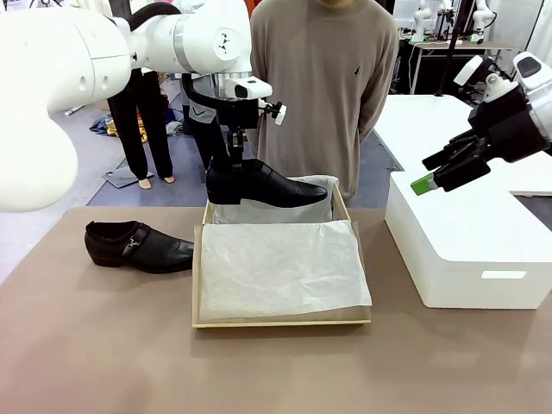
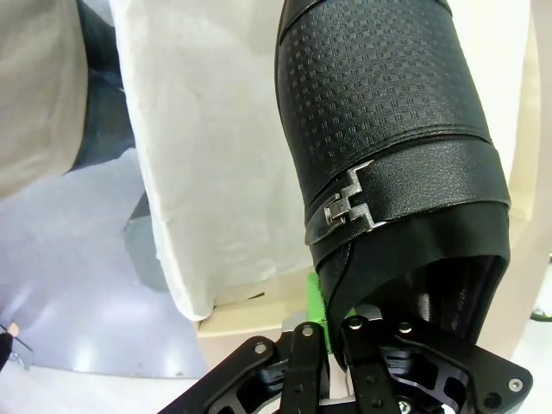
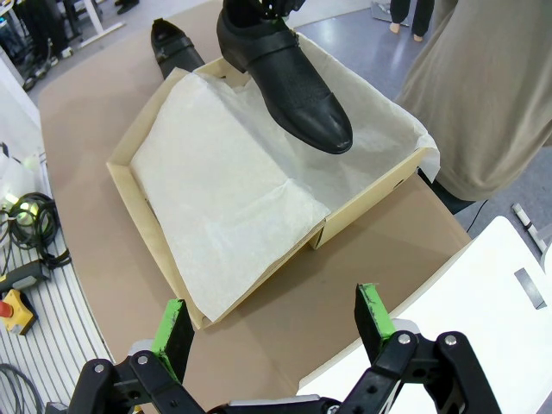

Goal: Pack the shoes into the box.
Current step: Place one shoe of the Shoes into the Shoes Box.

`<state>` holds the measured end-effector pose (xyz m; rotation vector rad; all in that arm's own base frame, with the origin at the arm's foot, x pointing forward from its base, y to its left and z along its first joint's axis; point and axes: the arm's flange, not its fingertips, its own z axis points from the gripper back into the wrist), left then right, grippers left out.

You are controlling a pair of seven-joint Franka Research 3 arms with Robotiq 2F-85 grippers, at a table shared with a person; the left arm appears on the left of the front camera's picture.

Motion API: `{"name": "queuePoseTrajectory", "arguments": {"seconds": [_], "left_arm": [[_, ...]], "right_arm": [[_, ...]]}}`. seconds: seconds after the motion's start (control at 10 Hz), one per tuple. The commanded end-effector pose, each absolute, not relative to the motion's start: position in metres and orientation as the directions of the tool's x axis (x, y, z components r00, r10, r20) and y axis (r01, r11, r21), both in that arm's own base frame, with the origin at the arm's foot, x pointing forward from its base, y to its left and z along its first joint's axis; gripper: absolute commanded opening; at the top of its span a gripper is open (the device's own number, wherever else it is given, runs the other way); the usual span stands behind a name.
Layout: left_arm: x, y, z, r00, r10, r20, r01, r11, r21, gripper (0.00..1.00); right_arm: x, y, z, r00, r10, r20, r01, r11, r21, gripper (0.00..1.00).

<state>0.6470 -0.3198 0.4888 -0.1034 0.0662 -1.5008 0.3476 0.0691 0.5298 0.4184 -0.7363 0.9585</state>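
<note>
Here, on the brown table, the left gripper pinches 1 black buckle shoe by its heel collar above the tissue-lined shoebox's far end. The other shoe lies left of the shoebox. The right gripper, fingers spread, hangs right of the shoebox near a white box. Grey floor lies beyond the table.

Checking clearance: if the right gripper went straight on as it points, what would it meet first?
Likely the tissue in the box, or the table just short of it; depth is unclear.
</note>
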Motion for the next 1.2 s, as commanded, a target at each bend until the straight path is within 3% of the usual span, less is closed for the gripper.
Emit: {"name": "queuePoseTrajectory", "arguments": {"seconds": [0.0, 1.1], "left_arm": [[0.644, -0.319, 0.494, 0.083, -0.996, 0.018, 0.991, 0.081, -0.105, 0.0], [0.658, -0.343, 0.466, -0.053, -0.998, 0.029, 0.998, -0.053, -0.03, 0.0]], "right_arm": [[0.351, 0.068, 0.529, 0.341, 0.579, 0.741, -0.864, 0.503, 0.004, 1.0], [0.351, 0.068, 0.529, 0.341, 0.579, 0.741, -0.864, 0.503, 0.004, 1.0]]}}
